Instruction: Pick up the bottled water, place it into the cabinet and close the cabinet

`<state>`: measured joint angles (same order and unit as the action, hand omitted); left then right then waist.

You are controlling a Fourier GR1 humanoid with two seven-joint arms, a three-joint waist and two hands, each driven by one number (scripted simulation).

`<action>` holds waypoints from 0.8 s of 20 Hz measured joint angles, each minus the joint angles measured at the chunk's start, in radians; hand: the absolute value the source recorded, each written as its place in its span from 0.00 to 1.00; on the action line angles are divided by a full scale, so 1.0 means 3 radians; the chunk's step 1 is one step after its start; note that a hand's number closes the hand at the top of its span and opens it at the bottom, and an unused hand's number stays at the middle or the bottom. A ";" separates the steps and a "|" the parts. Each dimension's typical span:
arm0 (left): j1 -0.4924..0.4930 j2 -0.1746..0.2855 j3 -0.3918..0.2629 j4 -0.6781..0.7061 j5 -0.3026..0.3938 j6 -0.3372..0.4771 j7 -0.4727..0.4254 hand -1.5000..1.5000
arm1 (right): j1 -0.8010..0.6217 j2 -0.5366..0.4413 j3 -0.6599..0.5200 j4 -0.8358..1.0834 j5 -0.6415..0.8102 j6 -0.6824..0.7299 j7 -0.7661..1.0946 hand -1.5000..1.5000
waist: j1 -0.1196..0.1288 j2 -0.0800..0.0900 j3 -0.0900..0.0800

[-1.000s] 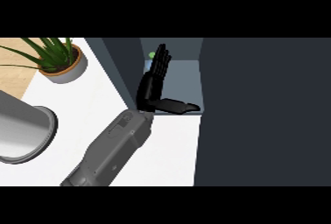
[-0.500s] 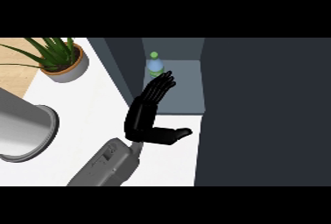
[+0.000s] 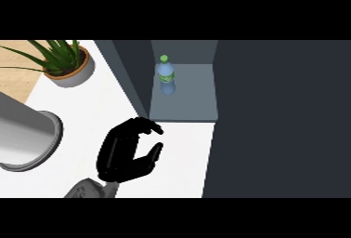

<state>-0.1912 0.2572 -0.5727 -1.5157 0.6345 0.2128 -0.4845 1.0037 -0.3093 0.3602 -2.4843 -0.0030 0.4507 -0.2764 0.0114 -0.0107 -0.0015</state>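
Pulled back nearer from the cabinet [image 3: 185,98], the left hand [image 3: 126,157] is above the white counter [image 3: 185,160], fingers curled around nothing. The bottled water [image 3: 165,77] stands upright inside the cabinet, farther back.

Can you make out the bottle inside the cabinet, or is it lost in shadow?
Head view: the bottled water shows clearly against the grey cabinet floor, no glare; the panel at right is flat dark; the black left hand shows little surface detail.
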 measured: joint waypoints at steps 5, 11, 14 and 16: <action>0.0353 0.0268 0.0173 -0.0303 0.0086 -0.0056 -0.0037 0.00 | -0.0049 -0.0170 0.0221 -0.0025 0.0061 0.0129 -0.0066 1.00 | -0.0018 -0.0006 -0.0003; 0.0746 0.0558 0.0450 -0.0595 0.0335 -0.0266 -0.0078 0.00 | -0.0132 -0.0315 0.0499 -0.0044 0.0110 0.0107 0.0044 1.00 | -0.0003 -0.0008 -0.0012; 0.0893 0.0654 0.0564 -0.0693 0.0461 -0.0358 -0.0077 0.00 | -0.0242 -0.0394 0.0673 -0.0045 0.0138 0.0110 0.0141 1.00 | 0.0009 -0.0015 -0.0017; 0.0994 0.0725 0.0637 -0.0739 0.0533 -0.0424 -0.0081 0.00 | -0.0313 -0.0450 0.0766 -0.0046 0.0157 0.0109 0.0204 1.00 | 0.0021 -0.0023 -0.0022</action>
<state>0.1068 0.4746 -0.3817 -1.7373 0.7943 0.0857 -0.5089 0.9098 -0.4444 0.5900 -2.4982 0.0440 0.4835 -0.2152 0.0178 -0.0177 -0.0082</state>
